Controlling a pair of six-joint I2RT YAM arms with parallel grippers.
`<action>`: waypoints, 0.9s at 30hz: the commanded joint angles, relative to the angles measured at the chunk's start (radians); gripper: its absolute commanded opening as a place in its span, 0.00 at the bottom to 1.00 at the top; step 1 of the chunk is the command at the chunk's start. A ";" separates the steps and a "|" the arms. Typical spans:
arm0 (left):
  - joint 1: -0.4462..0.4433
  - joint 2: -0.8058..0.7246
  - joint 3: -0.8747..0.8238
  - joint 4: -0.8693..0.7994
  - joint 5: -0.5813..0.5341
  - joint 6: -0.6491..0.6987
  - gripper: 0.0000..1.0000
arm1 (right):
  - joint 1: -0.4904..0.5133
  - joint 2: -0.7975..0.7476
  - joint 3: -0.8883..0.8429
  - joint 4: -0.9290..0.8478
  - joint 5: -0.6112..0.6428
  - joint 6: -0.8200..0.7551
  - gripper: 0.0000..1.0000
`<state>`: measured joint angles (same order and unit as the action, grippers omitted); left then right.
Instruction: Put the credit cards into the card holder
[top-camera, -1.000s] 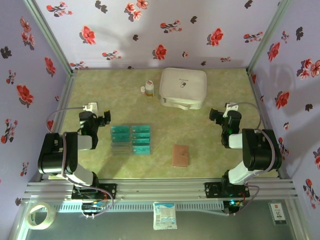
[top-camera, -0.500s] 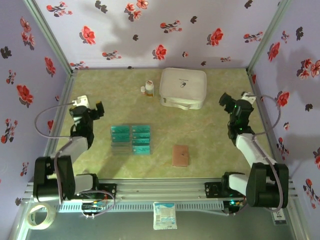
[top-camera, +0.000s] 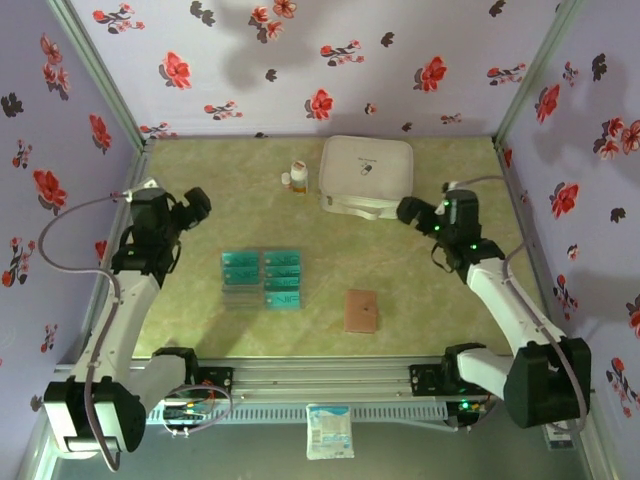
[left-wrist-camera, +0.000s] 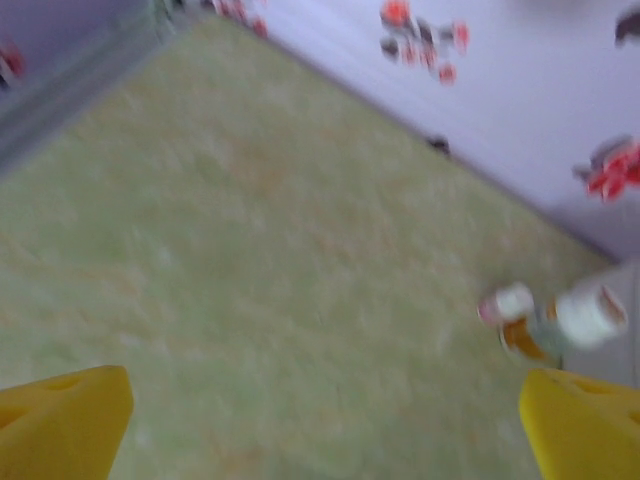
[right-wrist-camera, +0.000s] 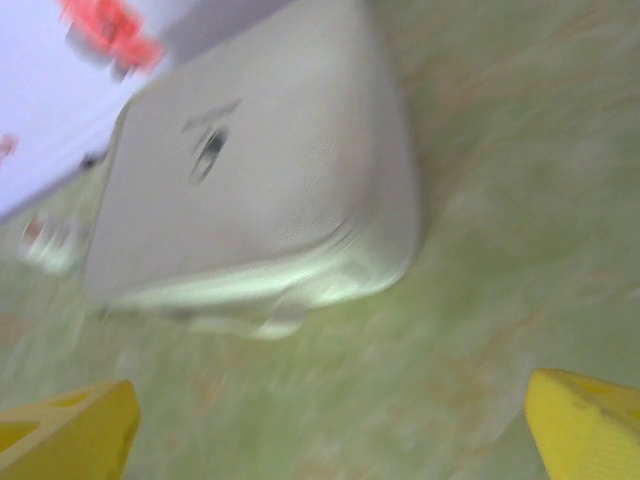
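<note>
The cards (top-camera: 263, 278) lie side by side left of the table's (top-camera: 420, 290) middle. The wallet (top-camera: 361, 310) lies to their right, slightly nearer and well apart. At the far edge sits the case (top-camera: 366, 176), with small bottles (top-camera: 296, 178) just left of it.

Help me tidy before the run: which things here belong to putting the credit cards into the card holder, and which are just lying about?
For the job:
- credit cards
- card holder

Just lying about:
- white zipped case
- small bottles
- sealed packet, off the mat at the near edge
</note>
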<state>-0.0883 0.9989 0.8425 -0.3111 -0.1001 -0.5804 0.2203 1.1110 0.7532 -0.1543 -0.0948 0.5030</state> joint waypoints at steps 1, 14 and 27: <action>-0.060 -0.025 -0.026 -0.117 0.072 -0.040 1.00 | 0.142 -0.040 0.015 -0.108 0.025 -0.055 0.99; -0.116 0.108 0.011 -0.075 0.060 0.007 1.00 | 0.865 0.171 -0.038 0.068 0.286 0.075 0.90; -0.066 0.261 0.152 -0.067 0.030 0.053 1.00 | 1.184 0.555 0.154 0.251 0.256 -0.046 0.88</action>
<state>-0.1753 1.2369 0.9539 -0.3752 -0.0517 -0.5583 1.3701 1.6081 0.8429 0.0425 0.1696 0.5205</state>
